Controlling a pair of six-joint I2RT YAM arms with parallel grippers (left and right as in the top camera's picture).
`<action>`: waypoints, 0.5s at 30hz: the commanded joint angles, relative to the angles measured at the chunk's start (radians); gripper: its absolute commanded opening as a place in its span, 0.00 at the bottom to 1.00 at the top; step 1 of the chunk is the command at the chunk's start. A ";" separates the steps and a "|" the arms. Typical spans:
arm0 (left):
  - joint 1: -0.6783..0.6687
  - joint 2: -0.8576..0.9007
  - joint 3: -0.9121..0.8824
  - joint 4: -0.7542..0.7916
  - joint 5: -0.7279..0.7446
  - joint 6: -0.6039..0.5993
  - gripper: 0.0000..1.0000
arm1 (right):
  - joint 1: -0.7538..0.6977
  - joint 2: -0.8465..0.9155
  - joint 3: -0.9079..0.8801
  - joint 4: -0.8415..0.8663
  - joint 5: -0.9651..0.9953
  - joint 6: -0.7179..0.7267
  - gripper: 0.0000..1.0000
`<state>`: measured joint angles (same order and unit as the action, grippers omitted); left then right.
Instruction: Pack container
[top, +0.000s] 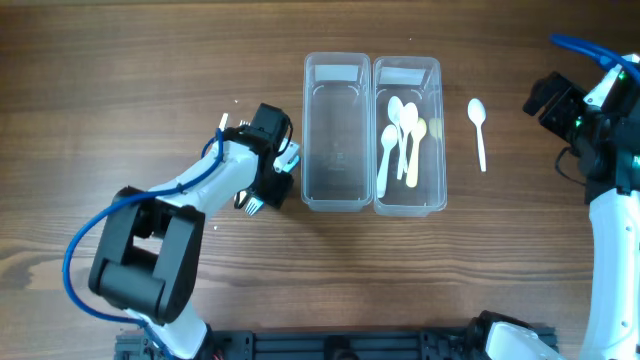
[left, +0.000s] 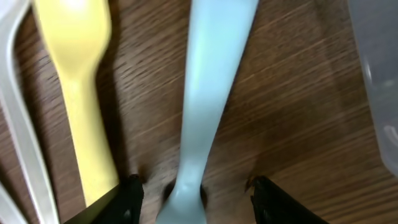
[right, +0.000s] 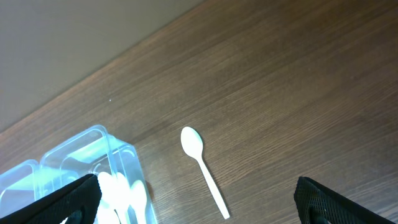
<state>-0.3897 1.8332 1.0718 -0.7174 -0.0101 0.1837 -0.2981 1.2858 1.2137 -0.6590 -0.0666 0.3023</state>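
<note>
Two clear containers stand side by side mid-table. The left one (top: 335, 130) is empty, and the right one (top: 432, 190) holds several white and cream spoons (top: 400, 135). My left gripper (top: 268, 185) is down at the table beside the left container. In the left wrist view its jaws (left: 193, 199) are open, with a pale blue utensil handle (left: 208, 93) lying between them. A yellow utensil (left: 81, 74) lies just left of it. A white spoon (top: 478, 128) lies right of the containers and also shows in the right wrist view (right: 202, 168). My right gripper (top: 550, 100) is open and empty, raised above the table.
A white utensil (left: 22, 143) lies at the left edge of the left wrist view, and the container wall (left: 379, 81) is at its right edge. Fork tines (top: 250, 205) stick out under my left gripper. The containers show in the right wrist view (right: 93, 162).
</note>
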 joint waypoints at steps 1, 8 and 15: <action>0.007 0.029 -0.008 0.016 0.025 0.057 0.59 | -0.003 0.006 0.004 0.000 0.011 0.013 1.00; 0.007 0.030 -0.008 -0.014 0.048 0.079 0.43 | -0.003 0.006 0.004 0.000 0.011 0.013 1.00; 0.007 0.029 -0.008 -0.043 0.055 0.069 0.27 | -0.003 0.006 0.004 0.000 0.011 0.013 1.00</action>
<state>-0.3897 1.8423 1.0725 -0.7506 0.0093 0.2497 -0.2981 1.2858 1.2137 -0.6590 -0.0666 0.3023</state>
